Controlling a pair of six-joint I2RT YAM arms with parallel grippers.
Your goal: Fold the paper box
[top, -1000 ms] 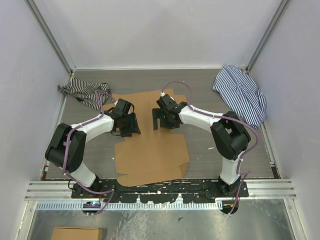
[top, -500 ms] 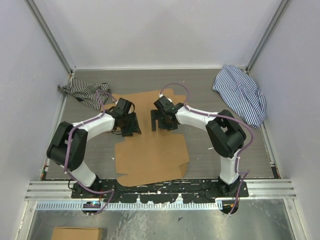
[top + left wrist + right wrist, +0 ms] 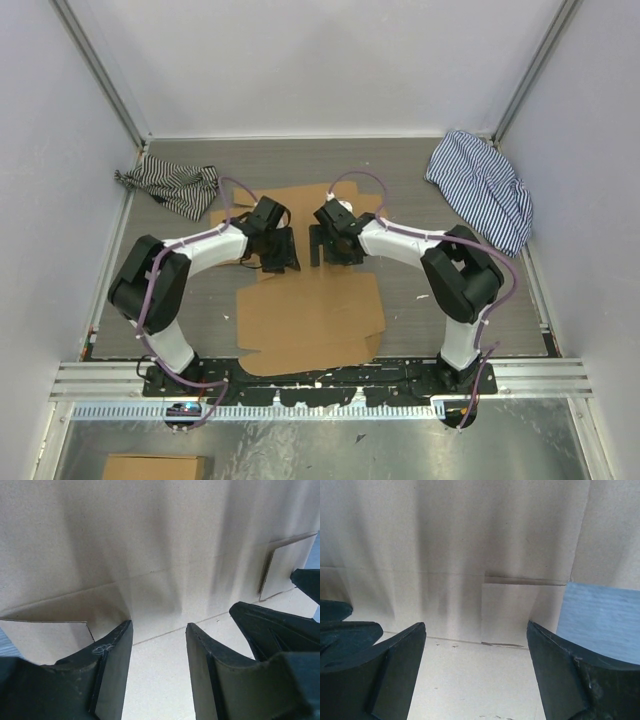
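The paper box (image 3: pixel 310 310) is a flat brown die-cut cardboard sheet in the middle of the table. Its far flaps reach back behind the grippers. My left gripper (image 3: pixel 282 258) is open and points down at the sheet's middle, close to a crease and slits (image 3: pixel 150 587). My right gripper (image 3: pixel 328 250) is open wider and stands just to its right over the same sheet (image 3: pixel 470 560). Neither holds anything. In the left wrist view my open fingers (image 3: pixel 112 670) frame bare cardboard, and the right gripper's finger (image 3: pixel 272 627) shows at the right.
A dark striped cloth (image 3: pixel 170 185) lies at the far left. A blue striped cloth (image 3: pixel 482 190) lies at the far right against the wall. Grey table (image 3: pixel 602 622) shows past the sheet's edge. A small brown box (image 3: pixel 155 467) sits below the table's front rail.
My left gripper has moved right toward the sheet's middle, closer to the right gripper. The right gripper shifted slightly. The cardboard sheet has slid a little to the right.
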